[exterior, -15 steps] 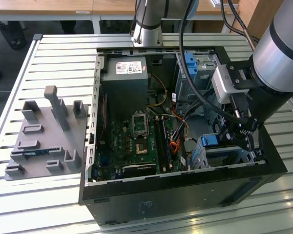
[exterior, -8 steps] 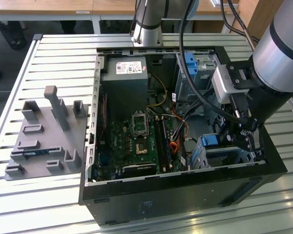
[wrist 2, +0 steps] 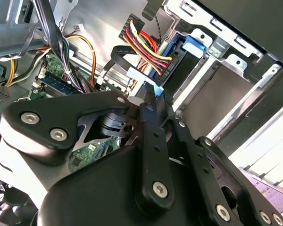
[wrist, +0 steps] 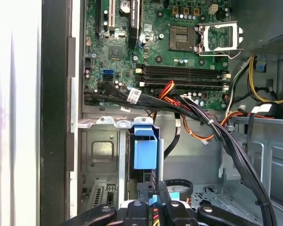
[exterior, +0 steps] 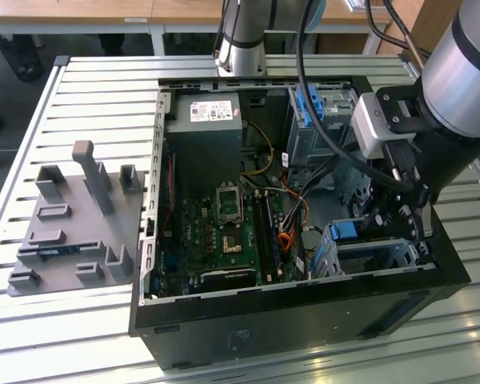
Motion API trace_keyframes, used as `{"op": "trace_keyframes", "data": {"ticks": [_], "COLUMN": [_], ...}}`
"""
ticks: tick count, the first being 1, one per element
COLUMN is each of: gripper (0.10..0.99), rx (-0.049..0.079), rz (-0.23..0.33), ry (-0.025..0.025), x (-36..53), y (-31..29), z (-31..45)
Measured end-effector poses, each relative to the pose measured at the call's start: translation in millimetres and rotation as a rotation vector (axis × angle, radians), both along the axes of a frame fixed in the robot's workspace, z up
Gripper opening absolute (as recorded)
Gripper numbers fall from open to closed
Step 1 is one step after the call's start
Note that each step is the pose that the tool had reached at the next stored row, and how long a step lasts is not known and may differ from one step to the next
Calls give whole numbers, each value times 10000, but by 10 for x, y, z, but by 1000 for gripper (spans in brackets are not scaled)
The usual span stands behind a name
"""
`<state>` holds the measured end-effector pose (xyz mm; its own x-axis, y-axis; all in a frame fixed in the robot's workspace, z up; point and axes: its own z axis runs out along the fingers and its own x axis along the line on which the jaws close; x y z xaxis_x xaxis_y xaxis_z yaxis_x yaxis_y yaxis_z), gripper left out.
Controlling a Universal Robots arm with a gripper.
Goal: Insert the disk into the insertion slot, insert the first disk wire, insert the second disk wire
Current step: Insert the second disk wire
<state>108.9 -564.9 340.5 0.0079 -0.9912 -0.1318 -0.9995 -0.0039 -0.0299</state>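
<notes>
The disk (exterior: 348, 230), framed by its bright blue carrier (wrist: 145, 151), lies inside the insertion slot (exterior: 388, 254), the low grey metal cage (wrist: 100, 151) at the case's front corner on the exterior view's right. My gripper (wrist 2: 151, 96) hangs just over the disk's connector end, its fingers (wrist: 153, 201) shut on the light-blue plug of a disk wire (wrist 2: 142, 75). A bundle of red, yellow and black wires (wrist 2: 144, 42) with a black plug runs to the same end of the disk (wrist 2: 179, 54); whether that plug is seated I cannot tell.
The open case holds a green motherboard (exterior: 224, 228), a power supply (exterior: 204, 120) at the back and a taller cage with a blue latch (exterior: 308, 104). Loose cable bundles (wrist: 212, 125) cross beside the slot. A grey fixture plate (exterior: 72, 220) lies on the slatted table.
</notes>
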Motion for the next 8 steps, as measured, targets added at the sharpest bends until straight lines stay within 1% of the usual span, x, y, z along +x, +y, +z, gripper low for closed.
{"op": "trace_keyframes", "data": {"ticks": [3,4,5,8], "gripper": [208,145,106,106], "rx": [2,3,1,0], "rz": [0,0,0,0], "ry": [1,2,2,2], "x": [0,0,0,0], "y": [0,0,0,0], "z": [29,32,37,50]}}
